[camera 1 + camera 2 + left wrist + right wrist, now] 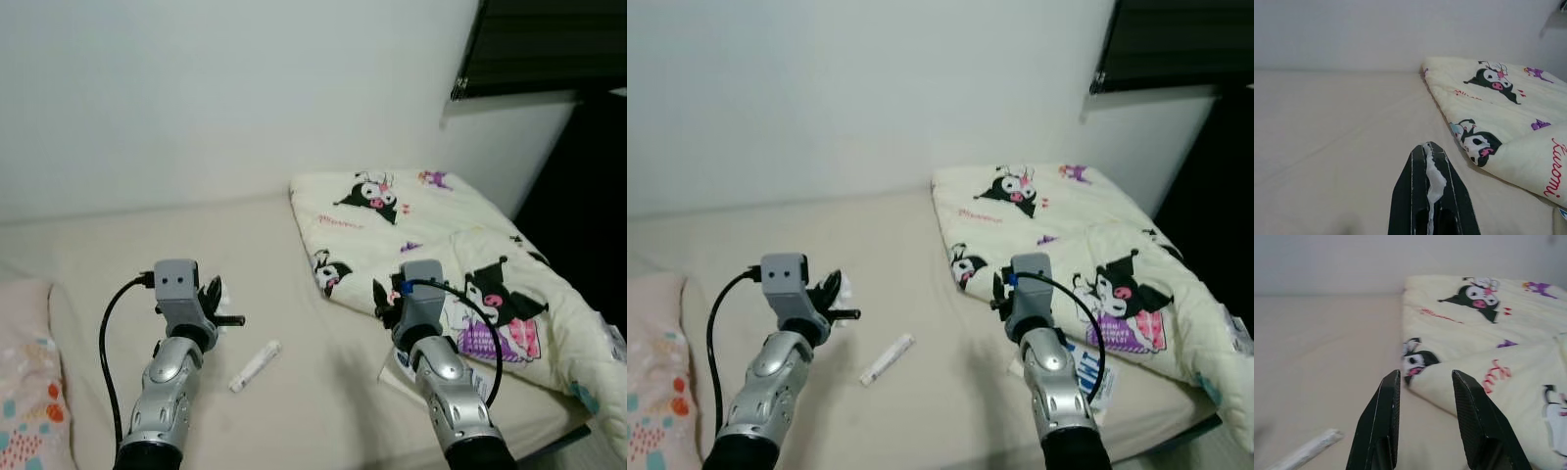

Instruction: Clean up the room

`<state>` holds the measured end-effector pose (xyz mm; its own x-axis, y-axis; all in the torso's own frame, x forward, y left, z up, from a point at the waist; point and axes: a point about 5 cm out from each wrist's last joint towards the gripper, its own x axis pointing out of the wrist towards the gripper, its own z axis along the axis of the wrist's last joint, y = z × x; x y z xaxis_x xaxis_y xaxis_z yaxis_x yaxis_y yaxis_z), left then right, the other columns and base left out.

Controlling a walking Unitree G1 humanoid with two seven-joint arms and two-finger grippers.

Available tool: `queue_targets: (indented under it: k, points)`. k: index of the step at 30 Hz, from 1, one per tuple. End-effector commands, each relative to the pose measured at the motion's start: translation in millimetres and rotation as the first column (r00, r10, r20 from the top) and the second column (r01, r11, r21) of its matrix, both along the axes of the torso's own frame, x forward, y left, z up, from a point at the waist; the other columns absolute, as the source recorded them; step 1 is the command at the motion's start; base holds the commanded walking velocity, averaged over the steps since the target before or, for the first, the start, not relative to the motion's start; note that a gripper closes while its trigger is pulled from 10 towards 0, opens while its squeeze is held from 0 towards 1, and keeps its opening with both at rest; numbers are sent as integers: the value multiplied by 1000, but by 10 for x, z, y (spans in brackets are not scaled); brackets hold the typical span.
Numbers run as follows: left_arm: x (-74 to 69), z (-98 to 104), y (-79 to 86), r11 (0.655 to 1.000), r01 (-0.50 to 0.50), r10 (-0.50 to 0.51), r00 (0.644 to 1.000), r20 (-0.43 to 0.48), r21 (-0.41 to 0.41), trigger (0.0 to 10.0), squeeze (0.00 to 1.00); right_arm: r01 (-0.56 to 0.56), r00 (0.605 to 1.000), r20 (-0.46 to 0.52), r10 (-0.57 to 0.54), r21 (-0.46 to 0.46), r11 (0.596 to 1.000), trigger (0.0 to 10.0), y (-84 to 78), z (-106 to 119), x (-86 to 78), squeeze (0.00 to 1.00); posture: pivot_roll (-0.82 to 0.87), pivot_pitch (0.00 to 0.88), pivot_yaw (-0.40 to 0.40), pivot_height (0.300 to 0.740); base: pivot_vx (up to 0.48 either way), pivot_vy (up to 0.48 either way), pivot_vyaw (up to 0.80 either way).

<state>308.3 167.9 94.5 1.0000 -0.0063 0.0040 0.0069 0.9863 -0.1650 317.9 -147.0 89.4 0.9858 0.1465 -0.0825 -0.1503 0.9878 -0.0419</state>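
Note:
My left gripper [210,297] hovers high over the beige bed sheet [147,245], shut on a thin white scrap of paper or tissue [1434,180] that sticks out between the fingers. A white tube-like stick [255,365] lies on the sheet between my two arms, just right of the left gripper. My right gripper [1425,379] is open and holds nothing; it sits near the folded edge of the cream cartoon-print blanket [441,235]. The stick [1308,450] lies off to that gripper's side.
The blanket covers the right half of the bed. A pink patterned pillow [24,392] lies at the left front. A blue-and-white packet [1089,372] lies under my right forearm. White wall behind; a dark window [529,44] and a dark gap on the right.

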Motion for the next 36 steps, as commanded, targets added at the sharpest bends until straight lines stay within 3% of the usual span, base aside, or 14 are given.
queue_targets:
  k: [1, 26, 36]
  points:
    - [-15, 3, -8, 1000, 2, -2, 1000, 7, -1, 10000, 0, -9, 1000, -7, 9, -6, 1000, 10000, 21, -22, 3, 0, -7, 6, -32, 740, 0, 0, 0]
    - [-25, -2, -35, 1000, 22, -22, 1000, -5, 20, 10000, 0, -47, 999, -21, 47, 5, 999, 10000, 64, -49, 0, 0, -4, 3, -29, 740, 0, 0, 0]
    - [-27, 6, -45, 999, 19, -19, 1000, -7, 34, 10000, 0, -74, 997, -20, 73, -16, 997, 10000, 106, -46, 11, 0, 0, 3, -33, 740, 0, -336, 764]
